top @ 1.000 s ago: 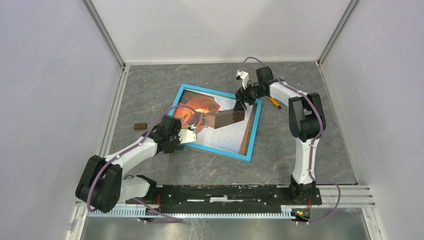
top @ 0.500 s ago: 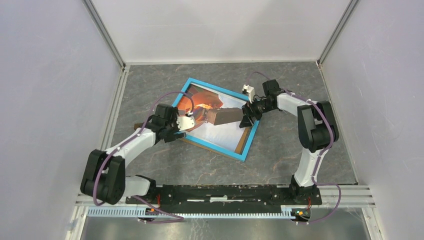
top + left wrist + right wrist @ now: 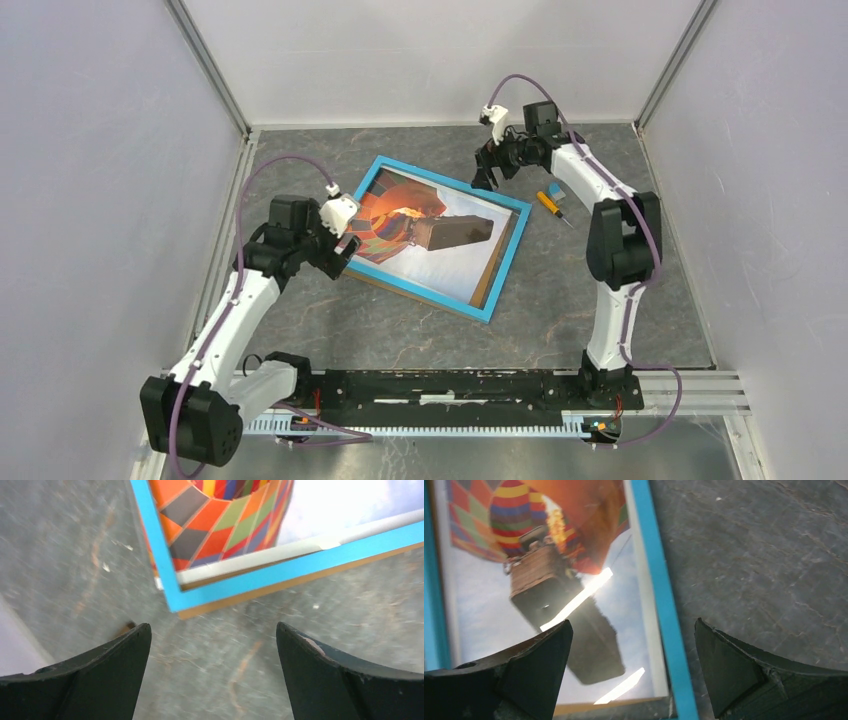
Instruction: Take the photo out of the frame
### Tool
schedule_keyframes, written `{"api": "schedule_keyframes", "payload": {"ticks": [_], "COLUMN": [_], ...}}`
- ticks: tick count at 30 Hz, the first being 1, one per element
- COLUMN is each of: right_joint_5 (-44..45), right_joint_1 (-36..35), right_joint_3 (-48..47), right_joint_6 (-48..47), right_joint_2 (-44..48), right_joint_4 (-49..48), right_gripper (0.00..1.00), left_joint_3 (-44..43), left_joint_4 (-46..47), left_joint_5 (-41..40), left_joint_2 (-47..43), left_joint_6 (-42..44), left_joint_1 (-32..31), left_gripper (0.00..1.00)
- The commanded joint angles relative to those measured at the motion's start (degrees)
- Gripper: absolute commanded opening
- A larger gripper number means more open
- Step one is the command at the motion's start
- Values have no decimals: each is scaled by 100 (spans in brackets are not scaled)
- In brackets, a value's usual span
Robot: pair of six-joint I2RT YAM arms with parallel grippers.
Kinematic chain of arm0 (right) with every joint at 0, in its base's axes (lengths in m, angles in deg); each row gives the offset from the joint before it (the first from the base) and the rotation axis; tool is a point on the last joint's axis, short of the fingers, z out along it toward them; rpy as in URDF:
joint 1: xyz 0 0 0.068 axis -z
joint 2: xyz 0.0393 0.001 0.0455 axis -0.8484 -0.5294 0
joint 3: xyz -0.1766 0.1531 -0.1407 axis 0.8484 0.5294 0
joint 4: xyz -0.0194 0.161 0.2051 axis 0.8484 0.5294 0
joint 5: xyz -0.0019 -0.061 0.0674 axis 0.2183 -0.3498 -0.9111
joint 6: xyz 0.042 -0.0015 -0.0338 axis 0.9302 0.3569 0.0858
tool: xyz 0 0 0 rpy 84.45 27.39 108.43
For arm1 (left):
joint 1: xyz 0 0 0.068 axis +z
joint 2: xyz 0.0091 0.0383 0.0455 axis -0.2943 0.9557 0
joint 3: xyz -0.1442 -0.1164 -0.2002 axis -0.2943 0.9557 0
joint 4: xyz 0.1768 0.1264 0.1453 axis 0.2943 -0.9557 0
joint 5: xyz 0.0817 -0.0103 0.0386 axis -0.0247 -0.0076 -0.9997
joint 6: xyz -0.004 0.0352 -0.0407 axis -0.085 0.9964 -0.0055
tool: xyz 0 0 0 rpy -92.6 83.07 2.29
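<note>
The frame (image 3: 455, 187), with a thin bright-blue border, lies face up in the middle of the table. The photo (image 3: 400, 213) of an orange, multicoloured balloon with a brown basket sits inside it. My left gripper (image 3: 332, 250) is open and empty, hovering just off the frame's near-left corner. In the left wrist view that corner (image 3: 172, 597) and the photo (image 3: 220, 525) lie ahead of the gripper (image 3: 212, 627). My right gripper (image 3: 487, 176) is open and empty above the frame's far edge. In the right wrist view the blue border (image 3: 661, 605) runs between its fingers (image 3: 633, 622), with the photo (image 3: 541, 575) to the left.
A screwdriver with an orange handle (image 3: 548, 205) lies on the table right of the frame. A small brown piece (image 3: 126, 627) peeks out beside my left finger. Enclosure walls and aluminium rails bound the grey table on three sides.
Both grippers have let go of the frame's edges and pulled back, the left up, the right up and away. The frame is in about the same place and now lies flat.
</note>
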Motion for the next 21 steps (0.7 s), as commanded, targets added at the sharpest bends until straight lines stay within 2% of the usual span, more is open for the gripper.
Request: {"api": "schedule_keyframes", "payload": {"ticks": [1,4,10,14,17,21], "right_joint_5": [459,466,272,64,-112,-350], "right_joint_1": [0,1,-2,-3,2,0], "right_joint_3": [-682,-999,-1089,-779,-416,291], "right_joint_6": [163,170,104,113,109,60], "right_joint_2": [-853,-1210,-1648,-1784,-1818,-1568], "right_joint_4": [21,17,31,83,226,252], "right_gripper": [98,98,98,98,97,94], "left_joint_3": [-138,-215,40,622,867,1046], "left_joint_4": [-617,-377,-213,297,398,675], "left_joint_5": [551,51,371,1012,1229,1565], "left_joint_2": [-192,-406,-411,-458,-223,334], "left_joint_6": [-2137,-3105,-4818,-5494,-5773,-6259], "left_joint_1": [184,289,430,1026,1531,1818], "left_gripper": [100,100,100,100,100,100]}}
